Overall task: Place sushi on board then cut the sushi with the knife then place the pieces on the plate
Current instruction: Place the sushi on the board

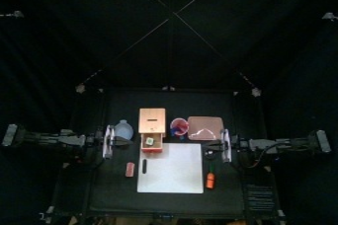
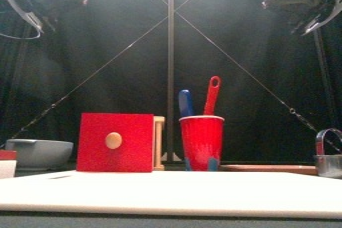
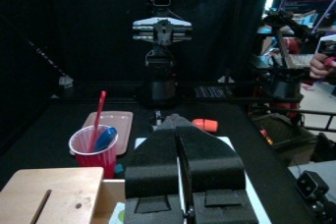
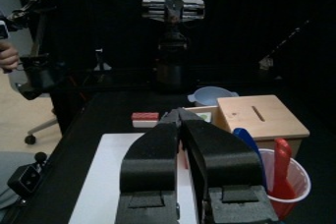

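No dark green roll can be picked out, so the likeliest sushi is the red-topped white toy (image 1: 129, 169). It lies on the tabletop just off the left edge of the white cutting board (image 1: 172, 170), long axis front to back, and an orange toy (image 1: 211, 181) lies just off the board's right edge. Out to either side of the board's back edge hover the left pincer (image 3: 184, 140) and right pincer (image 4: 179, 122), each nipped together on nothing, and the left arm looks the nearer to that toy. Behind the board stand the red cup (image 1: 179, 125), holding a blue knife (image 2: 186, 102) and a red knife (image 2: 211, 94), and the pink tray (image 1: 205, 127).
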Robot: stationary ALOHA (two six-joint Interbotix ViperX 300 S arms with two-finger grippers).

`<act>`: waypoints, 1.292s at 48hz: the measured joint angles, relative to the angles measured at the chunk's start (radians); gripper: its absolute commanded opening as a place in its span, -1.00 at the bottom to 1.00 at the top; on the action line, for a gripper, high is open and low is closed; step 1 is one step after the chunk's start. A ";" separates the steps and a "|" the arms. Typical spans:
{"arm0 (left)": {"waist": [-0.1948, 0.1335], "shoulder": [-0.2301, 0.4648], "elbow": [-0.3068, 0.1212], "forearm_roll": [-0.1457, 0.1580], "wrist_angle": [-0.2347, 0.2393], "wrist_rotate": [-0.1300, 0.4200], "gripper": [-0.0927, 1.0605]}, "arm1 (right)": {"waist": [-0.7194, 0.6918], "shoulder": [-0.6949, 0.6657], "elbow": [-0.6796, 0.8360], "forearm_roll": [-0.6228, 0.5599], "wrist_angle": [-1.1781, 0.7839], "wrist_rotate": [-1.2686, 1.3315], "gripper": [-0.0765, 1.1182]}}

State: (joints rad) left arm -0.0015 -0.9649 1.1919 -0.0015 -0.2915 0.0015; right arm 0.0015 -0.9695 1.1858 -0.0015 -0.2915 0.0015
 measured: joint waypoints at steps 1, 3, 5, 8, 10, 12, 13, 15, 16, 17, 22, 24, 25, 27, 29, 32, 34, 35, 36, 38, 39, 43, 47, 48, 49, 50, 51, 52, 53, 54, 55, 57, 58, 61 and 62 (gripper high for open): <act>0.000 0.000 -0.002 0.000 0.000 0.000 -0.77 | 0.000 -0.002 0.000 0.000 0.000 0.000 -0.87; 0.005 0.003 -0.002 -0.002 -0.002 -0.002 -0.76 | -0.003 0.002 0.000 0.003 0.002 0.003 -0.90; 0.021 0.012 -0.002 0.000 -0.006 0.000 -0.76 | -0.006 0.011 0.000 0.008 0.005 0.017 -0.90; 0.040 0.021 0.000 0.000 -0.006 -0.002 -0.76 | -0.012 0.025 -0.003 0.011 0.009 0.021 -0.90; 0.048 0.023 -0.002 -0.002 -0.008 -0.002 -0.76 | -0.018 0.040 -0.011 0.012 0.011 0.025 -0.90; 0.051 0.025 -0.002 -0.002 -0.008 -0.002 -0.76 | -0.025 0.055 -0.025 0.014 0.014 0.026 -0.90; 0.051 0.026 -0.002 -0.002 -0.008 0.000 -0.76 | -0.028 0.064 -0.032 0.015 0.015 0.025 -0.90; 0.051 0.026 0.000 -0.002 -0.009 0.002 -0.75 | -0.032 0.084 -0.049 0.014 0.018 0.026 -0.90; 0.051 0.028 0.000 -0.002 -0.009 0.002 -0.75 | -0.034 0.095 -0.058 0.015 0.023 0.026 -0.90; 0.052 0.028 -0.002 -0.002 -0.009 0.000 -0.75 | -0.037 0.107 -0.069 0.015 0.029 0.026 -0.90; 0.055 0.031 -0.002 -0.003 -0.009 -0.002 -0.75 | -0.049 0.184 -0.141 0.025 0.078 0.026 -0.90; 0.057 0.034 -0.002 -0.005 -0.011 -0.002 -0.75 | -0.057 0.218 -0.178 0.038 0.107 0.028 -0.90; 0.057 0.035 0.000 -0.005 -0.011 -0.003 -0.75 | -0.058 0.236 -0.195 0.044 0.126 0.028 -0.90; 0.058 0.035 -0.002 -0.008 -0.011 -0.003 -0.75 | -0.066 0.276 -0.238 0.064 0.169 0.028 -0.90; 0.058 0.037 0.000 -0.009 -0.011 -0.003 -0.75 | -0.071 0.313 -0.282 0.081 0.218 0.029 -0.90; 0.058 0.035 -0.002 -0.009 -0.012 -0.005 -0.75 | -0.075 0.359 -0.342 0.098 0.287 0.029 -0.90; 0.060 0.037 0.000 -0.009 -0.014 -0.003 -0.75 | -0.075 0.380 -0.367 0.104 0.319 0.029 -0.90; 0.060 0.035 0.000 -0.009 -0.014 -0.005 -0.75 | -0.075 0.410 -0.403 0.107 0.359 0.028 -0.90; 0.060 0.037 -0.002 -0.009 -0.014 -0.005 -0.75 | -0.077 0.428 -0.426 0.107 0.382 0.028 -0.90; 0.060 0.035 0.000 -0.011 -0.014 -0.005 -0.75 | -0.075 0.463 -0.469 0.107 0.422 0.028 -0.90; 0.060 0.035 0.000 -0.012 -0.014 -0.003 -0.75 | -0.077 0.480 -0.491 0.107 0.445 0.028 -0.90; 0.060 0.037 0.002 -0.017 -0.014 -0.006 -0.75 | -0.077 0.537 -0.563 0.098 0.515 0.029 -0.90; 0.061 0.037 0.012 -0.026 -0.014 -0.005 -0.75 | -0.083 0.592 -0.640 0.086 0.580 0.028 -0.90; 0.061 0.035 0.014 -0.029 -0.014 -0.003 -0.75 | -0.083 0.603 -0.653 0.083 0.594 0.028 -0.90; 0.061 0.037 0.015 -0.029 -0.014 -0.002 -0.75 | -0.086 0.618 -0.672 0.080 0.612 0.028 -0.89; 0.061 0.037 0.018 -0.029 -0.014 -0.002 -0.75 | -0.087 0.630 -0.689 0.078 0.627 0.028 -0.89; 0.061 0.037 0.020 -0.031 -0.014 -0.002 -0.75 | -0.091 0.644 -0.706 0.077 0.646 0.028 -0.89; 0.063 0.037 0.020 -0.031 -0.014 -0.002 -0.75 | -0.092 0.657 -0.723 0.074 0.661 0.028 -0.88; 0.064 0.037 0.021 -0.029 -0.014 -0.002 -0.75 | -0.094 0.672 -0.738 0.072 0.676 0.029 -0.88; 0.064 0.037 0.021 -0.031 -0.014 0.002 -0.75 | -0.097 0.686 -0.755 0.069 0.692 0.028 -0.87; 0.066 0.037 0.023 -0.029 -0.014 0.002 -0.75 | -0.098 0.703 -0.773 0.066 0.709 0.028 -0.86; 0.071 0.037 0.026 -0.031 -0.014 0.000 -0.75 | -0.098 0.730 -0.801 0.058 0.738 0.028 -0.83; 0.074 0.037 0.029 -0.031 -0.014 0.000 -0.75 | -0.098 0.746 -0.816 0.055 0.752 0.029 -0.81; 0.081 0.037 0.034 -0.031 -0.014 0.000 -0.75 | -0.098 0.795 -0.861 0.037 0.796 0.029 -0.71; 0.087 0.037 0.038 -0.031 -0.014 0.000 -0.75 | -0.098 0.810 -0.876 0.031 0.810 0.028 -0.67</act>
State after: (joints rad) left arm 0.0859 -0.9281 1.2303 -0.0322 -0.3053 0.0015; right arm -0.0966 -0.1595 0.3099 0.0291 0.5185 0.0291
